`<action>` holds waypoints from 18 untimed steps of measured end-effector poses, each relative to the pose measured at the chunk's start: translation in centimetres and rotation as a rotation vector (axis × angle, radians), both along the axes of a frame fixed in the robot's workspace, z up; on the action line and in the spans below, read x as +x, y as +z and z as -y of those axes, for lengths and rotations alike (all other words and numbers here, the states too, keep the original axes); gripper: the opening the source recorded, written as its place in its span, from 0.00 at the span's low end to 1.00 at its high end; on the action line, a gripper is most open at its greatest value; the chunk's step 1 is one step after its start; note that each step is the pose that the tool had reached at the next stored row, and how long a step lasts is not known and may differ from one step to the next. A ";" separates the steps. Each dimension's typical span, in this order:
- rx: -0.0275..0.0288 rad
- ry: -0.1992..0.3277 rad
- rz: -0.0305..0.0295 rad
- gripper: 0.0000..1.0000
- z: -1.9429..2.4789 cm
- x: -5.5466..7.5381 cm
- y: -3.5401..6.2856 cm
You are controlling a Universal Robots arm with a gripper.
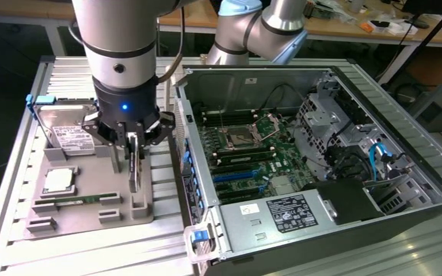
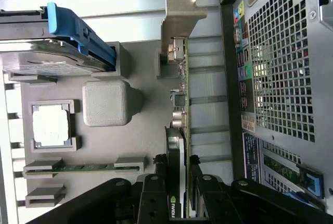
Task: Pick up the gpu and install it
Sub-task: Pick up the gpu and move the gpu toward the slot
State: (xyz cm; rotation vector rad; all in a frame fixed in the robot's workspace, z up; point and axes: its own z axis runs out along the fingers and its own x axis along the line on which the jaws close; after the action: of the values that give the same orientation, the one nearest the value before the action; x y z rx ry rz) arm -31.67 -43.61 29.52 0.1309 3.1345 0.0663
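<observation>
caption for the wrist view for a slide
end effector gripping the upright graphics card at the gray tray, beside the computer case

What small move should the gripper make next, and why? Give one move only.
Probably a short, straight lift. The gripper is shut on the gpu, which stands on edge with its lower end close to the grey holder. Raising it clear first seems wise before carrying it sideways toward the open computer case on the exterior view's right.

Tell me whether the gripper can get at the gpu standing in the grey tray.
Probably yes: the gripper straddles the gpu from above, its fingers apparently closed on the card's upper edge, with the card between them.
</observation>
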 end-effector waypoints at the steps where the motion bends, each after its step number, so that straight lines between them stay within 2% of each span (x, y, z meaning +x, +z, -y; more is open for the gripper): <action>1: 0.0001 0.000 0.0000 0.27 0.00 0.0 0.30; 4: -0.0001 0.000 -0.0001 0.27 0.00 0.0 0.78; 14: -0.0007 0.000 -0.0002 0.27 0.00 0.0 0.84; 18: -0.0007 0.000 -0.0001 0.27 0.00 0.0 1.52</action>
State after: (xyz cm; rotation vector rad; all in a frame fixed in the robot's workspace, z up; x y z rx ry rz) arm -31.67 -43.61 31.04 0.1309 3.1346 0.0652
